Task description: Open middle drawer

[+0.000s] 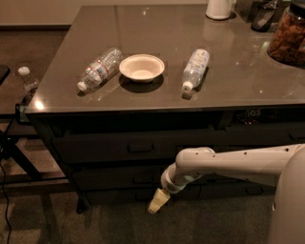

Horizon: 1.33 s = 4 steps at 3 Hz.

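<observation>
Off the bench's left edge stands a small capped bottle (26, 80), on some lower, dark support. On the bench (238, 81) itself, near the front-left corner, a clear plastic bottle (100, 69) lies on its side with its white cap aimed toward that corner. Just to its right sits a shallow cream bowl (141, 67), upright and apart from the bottle. Further right, past a bare gap, a second plastic bottle (195, 69) lies flat with its cap pointing toward the front edge. Along the back edge a white container (219, 8) is partly cut off. Toward the back-right corner are a dark object (263, 16) that cannot be made out and a jar (289, 36) filled with something brown.

Beneath the front edge, the dark drawer fronts are stacked. The middle drawer (100, 149) is shut, its front flush with the others, and its small rectangular handle (140, 147) sits at the centre. Another handled front, the lower drawer (105, 180), lies below it.

The white arm (228, 164) reaches in from the right, low in front of the drawers. The gripper (157, 202) hangs below the lower drawer's handle, well under the middle drawer's pull and touching neither. Its cream tip points down and to the left, toward the floor (119, 224). The jaws are wide open and hold nothing.
</observation>
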Motion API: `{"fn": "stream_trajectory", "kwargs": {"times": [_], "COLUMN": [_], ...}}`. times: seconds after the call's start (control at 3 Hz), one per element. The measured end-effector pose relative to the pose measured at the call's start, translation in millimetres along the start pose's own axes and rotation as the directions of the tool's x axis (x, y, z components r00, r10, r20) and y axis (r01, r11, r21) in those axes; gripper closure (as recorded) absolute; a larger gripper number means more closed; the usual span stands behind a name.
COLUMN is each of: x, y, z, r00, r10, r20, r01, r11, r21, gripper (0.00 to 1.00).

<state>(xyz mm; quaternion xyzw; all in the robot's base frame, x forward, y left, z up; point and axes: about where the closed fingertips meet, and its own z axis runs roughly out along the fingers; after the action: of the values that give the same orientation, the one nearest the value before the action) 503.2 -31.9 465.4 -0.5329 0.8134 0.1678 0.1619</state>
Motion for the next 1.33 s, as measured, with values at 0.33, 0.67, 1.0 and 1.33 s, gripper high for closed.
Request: {"fn": "stream_trajectory", "kwargs": {"times": [0.33,0.67,1.0,1.33], "x": [0.5,-3.3,-6.5,-13.2], "y": [0.1,-10.8,-26.9,-46.1], "z": [1.6,11.1,22.7,32.2], "r00": [1.0,1.0,0.999,0.999], "r10": [0.005,0.022,0.035,0.015], "r20": [0.01,0.022,0.031,0.034], "r01": [-0.005,-0.024,-0.038,-0.02], "r11": [0.9996,0.9969,0.9936,0.9899], "r21": [0.029,0.075,0.107,0.14], "gripper": [0.0,0.0,0.0,0.0]}}
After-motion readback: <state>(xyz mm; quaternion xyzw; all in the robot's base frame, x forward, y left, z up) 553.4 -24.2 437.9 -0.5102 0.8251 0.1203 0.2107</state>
